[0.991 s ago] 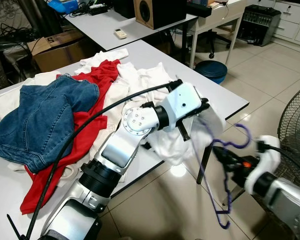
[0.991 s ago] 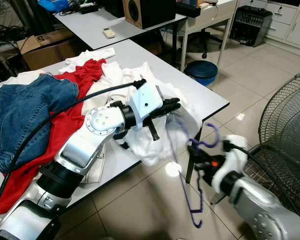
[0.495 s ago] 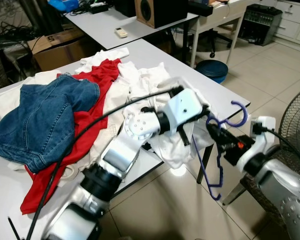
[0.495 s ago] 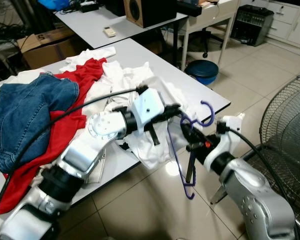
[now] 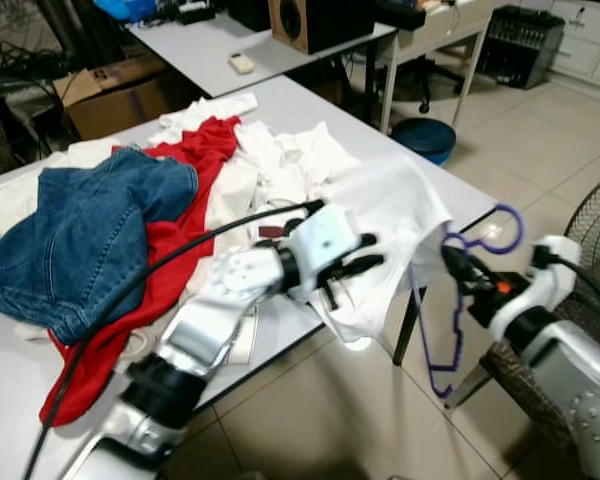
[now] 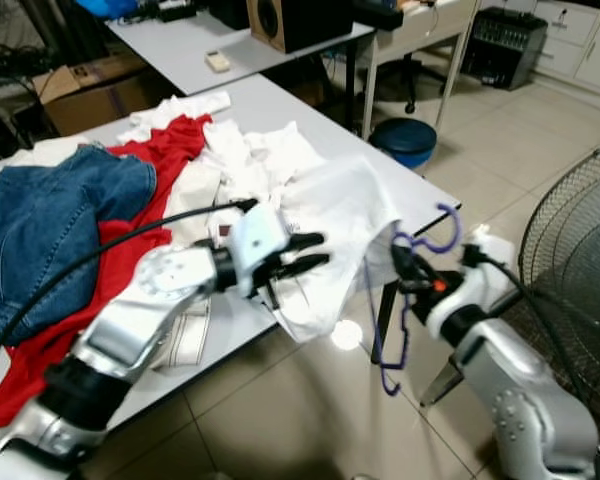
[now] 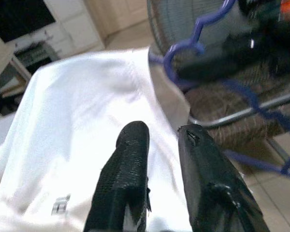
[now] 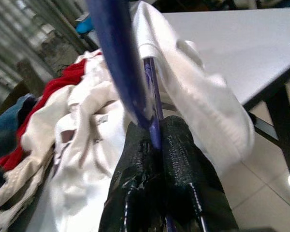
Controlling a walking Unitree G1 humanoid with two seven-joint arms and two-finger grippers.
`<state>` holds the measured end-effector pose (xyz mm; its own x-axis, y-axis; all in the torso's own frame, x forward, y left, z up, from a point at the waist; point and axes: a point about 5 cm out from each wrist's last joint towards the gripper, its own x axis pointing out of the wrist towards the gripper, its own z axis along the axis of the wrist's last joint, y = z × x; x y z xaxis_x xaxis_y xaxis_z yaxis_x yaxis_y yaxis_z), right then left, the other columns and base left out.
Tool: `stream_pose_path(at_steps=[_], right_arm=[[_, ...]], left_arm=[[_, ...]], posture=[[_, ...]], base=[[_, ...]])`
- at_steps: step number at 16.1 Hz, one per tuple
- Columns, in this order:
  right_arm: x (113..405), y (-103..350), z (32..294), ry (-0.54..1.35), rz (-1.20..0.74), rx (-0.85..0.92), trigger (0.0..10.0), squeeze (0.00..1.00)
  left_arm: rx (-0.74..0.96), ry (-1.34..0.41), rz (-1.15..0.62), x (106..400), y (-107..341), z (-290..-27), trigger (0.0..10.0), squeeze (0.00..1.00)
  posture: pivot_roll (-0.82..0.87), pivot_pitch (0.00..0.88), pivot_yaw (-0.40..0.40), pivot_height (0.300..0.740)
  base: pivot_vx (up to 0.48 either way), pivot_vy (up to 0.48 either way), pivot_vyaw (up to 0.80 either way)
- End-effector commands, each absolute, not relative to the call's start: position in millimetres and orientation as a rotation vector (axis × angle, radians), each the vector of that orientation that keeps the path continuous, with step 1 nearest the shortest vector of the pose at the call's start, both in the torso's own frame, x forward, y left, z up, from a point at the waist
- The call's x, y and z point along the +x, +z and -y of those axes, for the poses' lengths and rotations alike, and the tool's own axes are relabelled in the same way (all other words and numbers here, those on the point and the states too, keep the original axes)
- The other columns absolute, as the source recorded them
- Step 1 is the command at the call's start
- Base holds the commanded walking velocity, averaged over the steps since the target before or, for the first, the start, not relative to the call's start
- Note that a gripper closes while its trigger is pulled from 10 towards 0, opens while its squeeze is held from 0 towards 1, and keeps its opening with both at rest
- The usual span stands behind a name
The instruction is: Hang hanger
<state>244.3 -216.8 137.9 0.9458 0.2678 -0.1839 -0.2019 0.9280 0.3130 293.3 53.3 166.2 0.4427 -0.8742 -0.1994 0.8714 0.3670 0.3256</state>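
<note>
Purple plastic hanger [image 5: 467, 300]: clamped in right claw [image 5: 458, 268], hook up, body dangling past the white table [image 5: 450, 175] corner, seemingly presented for dressing. White cotton shirt [image 5: 390, 215]: draped over that corner. Left claw [image 5: 365, 266]: fingers slightly apart, on the shirt, grip uncertain. Left arm reaches forward; right arm bent inward.

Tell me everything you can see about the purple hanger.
The hanger is thin, purple-blue, and looks like plastic or coated wire, with a curved hook on top and a wavy body below. It hangs in the air off the table's corner, above the tiled floor. The right gripper is shut on its stem, just under the hook. One end of the hanger is inside the opening of the white shirt draped over the corner.
</note>
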Motion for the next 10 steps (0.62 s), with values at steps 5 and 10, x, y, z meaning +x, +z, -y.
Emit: stream_pose_path(at_steps=[5, 10], right_arm=[[227, 115, 253, 0.036, -0.342, 0.323, 10.0, 0.00], [211, 106, 255, 0.032, -0.367, 0.328, 10.0, 0.00]], left_arm=[[0.606, -0.942, -0.161, 298, 131, -91, 10.0, 1.00], [0.497, -0.715, -0.200, 309, 119, -102, 10.0, 0.00]], posture=[[-0.16, 0.017, 0.097, 0.740], [-0.16, 0.010, 0.106, 0.740]], base=[[0.000, 0.000, 0.00], [0.000, 0.000, 0.00]])
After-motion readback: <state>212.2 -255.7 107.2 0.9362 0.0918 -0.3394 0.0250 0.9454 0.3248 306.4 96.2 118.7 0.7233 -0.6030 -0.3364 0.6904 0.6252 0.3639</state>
